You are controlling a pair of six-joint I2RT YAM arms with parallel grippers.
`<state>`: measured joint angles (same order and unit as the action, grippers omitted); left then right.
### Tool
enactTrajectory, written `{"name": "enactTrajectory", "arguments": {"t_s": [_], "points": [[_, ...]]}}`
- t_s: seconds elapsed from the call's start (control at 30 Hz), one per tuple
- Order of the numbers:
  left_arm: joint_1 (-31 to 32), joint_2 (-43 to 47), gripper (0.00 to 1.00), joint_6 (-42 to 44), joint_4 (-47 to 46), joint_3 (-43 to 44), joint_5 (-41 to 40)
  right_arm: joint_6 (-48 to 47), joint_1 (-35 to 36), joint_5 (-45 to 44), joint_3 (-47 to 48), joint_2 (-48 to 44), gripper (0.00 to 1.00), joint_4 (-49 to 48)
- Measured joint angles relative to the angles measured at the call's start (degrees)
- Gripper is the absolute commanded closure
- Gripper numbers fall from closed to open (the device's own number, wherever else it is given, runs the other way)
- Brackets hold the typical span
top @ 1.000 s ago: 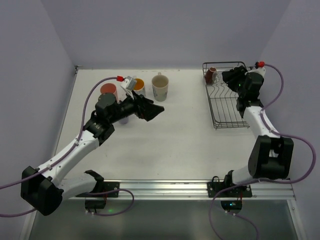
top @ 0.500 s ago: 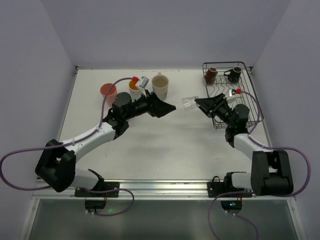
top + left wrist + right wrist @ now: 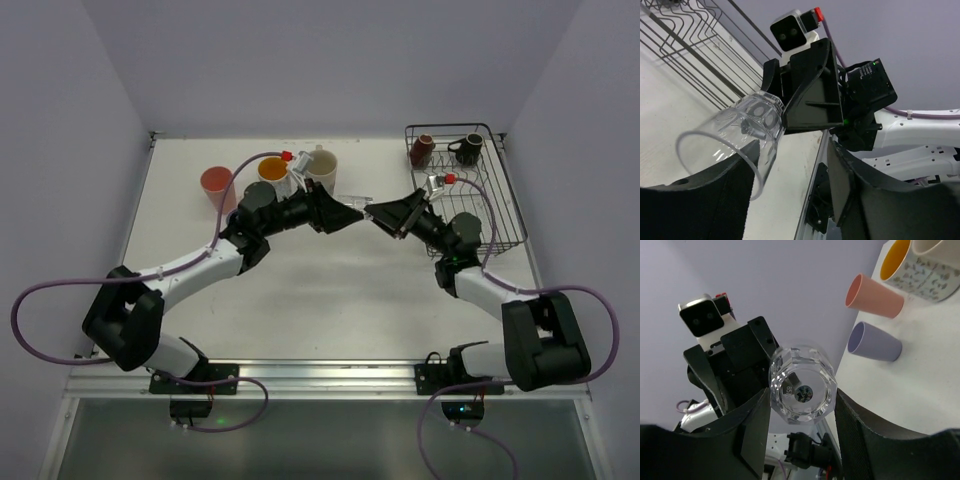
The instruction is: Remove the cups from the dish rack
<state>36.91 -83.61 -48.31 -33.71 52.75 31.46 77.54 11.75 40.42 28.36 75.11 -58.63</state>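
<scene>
While right gripper (image 3: 375, 212) holds glass (image 3: 801, 385), stamp (image 3: 790, 389) blurred.

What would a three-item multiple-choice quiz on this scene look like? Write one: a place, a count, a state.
1. Where is the clear glass?
A standing on the table
B in the air between the left gripper and the right gripper
C beside the pink cup

2. How many pieces sit in the rack?
A none
B four
C two

3. The right gripper is:
A shut on the glass
B open and empty
C out of view

Key:
1 B, the overhead view shows the glass hanging mid-table where the two grippers meet.
2 C, two dark mugs stand at the rack's far end.
3 A, its fingers clamp the glass's base.
</scene>
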Motion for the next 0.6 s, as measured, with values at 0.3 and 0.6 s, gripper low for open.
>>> {"name": "enactTrajectory", "arguments": {"t_s": [0.3, 0.6], "points": [[-0.1, 0.6, 1.00, 1.5, 1.9, -0.2, -2.8, 3.8, 4.2, -1.7, 1.1, 4.3, 0.36, -5.3], [0.4, 6.7, 1.00, 14.5, 23.6, 2.1, -16.6, 1.2, 6.2, -1.2, -0.5, 5.6, 0.01, -3.0]]}}
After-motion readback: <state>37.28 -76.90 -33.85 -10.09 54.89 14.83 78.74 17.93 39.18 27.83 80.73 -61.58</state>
